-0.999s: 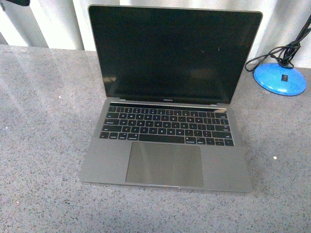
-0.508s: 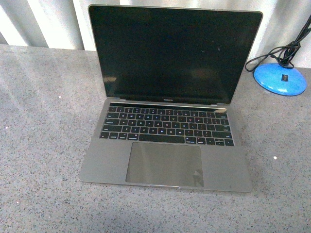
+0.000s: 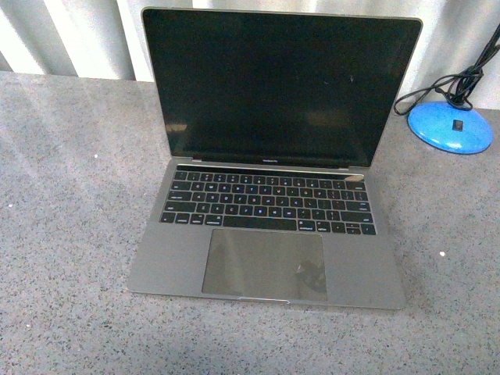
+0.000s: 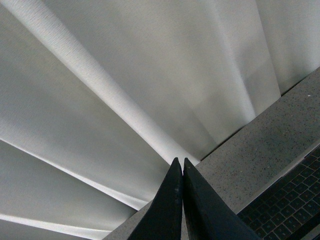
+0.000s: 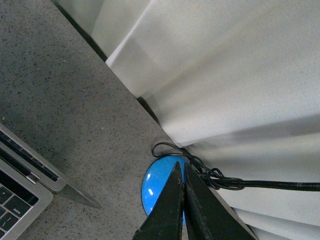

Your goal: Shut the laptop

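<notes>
Laptop [image 3: 273, 156] found lid-up with dark screen on the speckled counter [image 3: 70, 195], near and left of the blue round base [image 3: 451, 127]; I record left pincer [image 4: 182, 167] and right pincer [image 5: 181, 172] both clenched empty, the right above that base.

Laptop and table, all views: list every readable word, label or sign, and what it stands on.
Nothing reads clearly.
Bezel of the laptop, under the screen: pale wordmark, too small to read.
Its keyboard: key legends, blurred.
The blue base: no text visible.
</notes>
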